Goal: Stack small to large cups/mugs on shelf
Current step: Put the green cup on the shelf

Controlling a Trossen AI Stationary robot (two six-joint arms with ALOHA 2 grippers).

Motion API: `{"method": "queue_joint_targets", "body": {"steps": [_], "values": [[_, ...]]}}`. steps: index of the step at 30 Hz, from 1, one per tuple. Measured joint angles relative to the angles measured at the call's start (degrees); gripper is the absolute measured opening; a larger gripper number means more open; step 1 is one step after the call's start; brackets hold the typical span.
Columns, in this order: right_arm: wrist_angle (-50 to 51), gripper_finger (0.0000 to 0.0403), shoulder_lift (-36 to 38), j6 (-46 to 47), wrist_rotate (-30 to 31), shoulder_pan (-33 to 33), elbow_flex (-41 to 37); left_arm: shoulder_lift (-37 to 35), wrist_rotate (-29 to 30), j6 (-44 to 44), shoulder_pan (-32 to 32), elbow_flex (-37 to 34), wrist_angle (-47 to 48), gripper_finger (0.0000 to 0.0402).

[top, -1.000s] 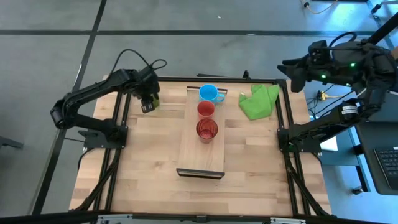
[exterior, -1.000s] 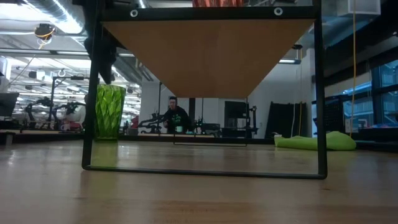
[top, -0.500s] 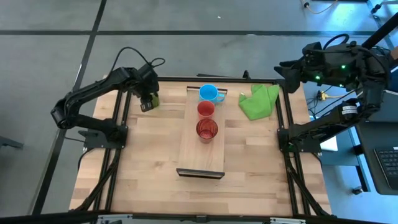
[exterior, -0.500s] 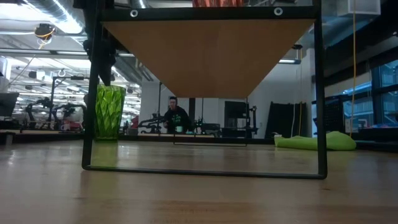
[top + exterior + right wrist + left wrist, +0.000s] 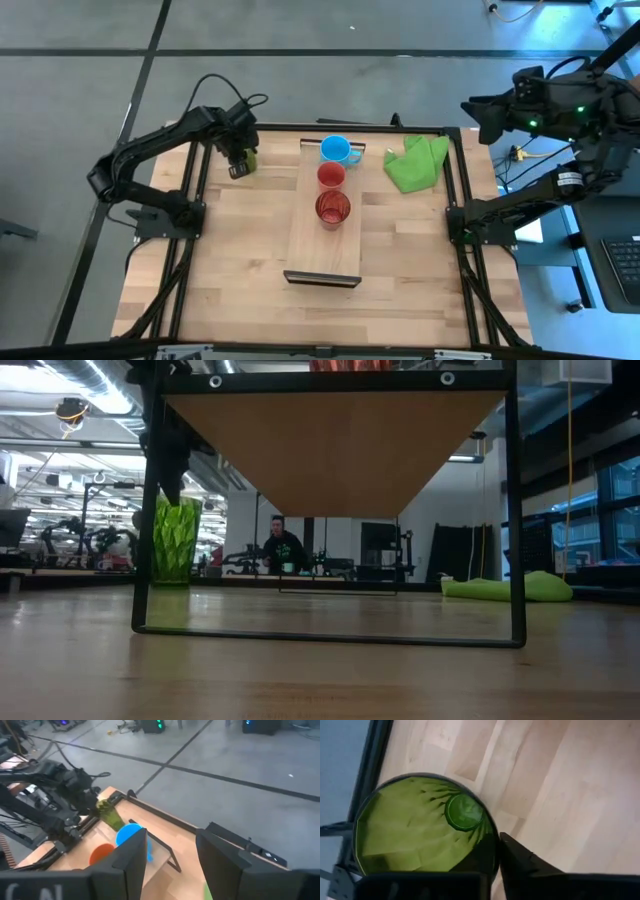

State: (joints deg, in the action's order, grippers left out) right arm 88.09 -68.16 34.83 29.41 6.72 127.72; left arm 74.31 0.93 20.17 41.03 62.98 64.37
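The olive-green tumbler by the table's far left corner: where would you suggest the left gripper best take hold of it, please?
Probably by the rim, from straight above. The olive-green tumbler stands upright with its mouth open, and the left gripper hangs right over it, one finger outside the wall. Its faceted, narrowing sides suggest pinching the wall near the top.

From above, the left gripper covers nearly all of the olive-green tumbler; only a sliver of green shows beside it. In the left wrist view the tumbler runs under the camera housing, and both fingers show, one outside the rim, the other inside. In the low view the shelf hides the cups on it, except for a strip of red cut by the top edge. From above, the right gripper blocks the floor behind it.
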Motion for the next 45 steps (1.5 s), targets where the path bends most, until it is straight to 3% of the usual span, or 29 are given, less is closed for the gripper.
{"method": "queue_joint_targets", "body": {"steps": [7,11,17,24,29,36,40,45], "values": [[2.0,0.0171,0.9,2.4,0.1,0.0,-0.2,-3.8,0.4,-7.3,-3.0,1.6,4.3,0.0005],[2.0,0.0171,1.1,2.4,-0.1,0.0,-0.2,-5.7,0.9,-15.0,-9.4,10.4,11.4,0.0003],[2.0,0.0171,1.2,2.2,-1.1,0.0,-0.2,-3.2,4.4,-32.0,-27.2,33.3,25.7,0.0002],[1.9,0.0171,1.2,2.0,-4.2,0.0,-0.3,6.6,7.4,-53.6,-51.5,51.8,25.6,0.0002],[1.9,0.0171,1.2,2.0,-5.5,0.0,-0.3,18.3,8.3,-61.1,-62.0,60.0,25.6,0.0001],[1.8,0.0171,1.2,2.2,-9.3,0.0,-1.0,31.9,10.0,-63.5,-68.4,71.9,25.6,0.0001],[1.8,0.0171,1.3,3.9,-14.0,0.0,-5.6,31.7,12.5,-64.7,-69.9,70.8,18.9,0.0],[-0.6,0.016,1.6,5.5,-22.4,-1.5,-16.6,31.7,17.9,-65.3,-70.8,71.9,19.5,0.0]]}}
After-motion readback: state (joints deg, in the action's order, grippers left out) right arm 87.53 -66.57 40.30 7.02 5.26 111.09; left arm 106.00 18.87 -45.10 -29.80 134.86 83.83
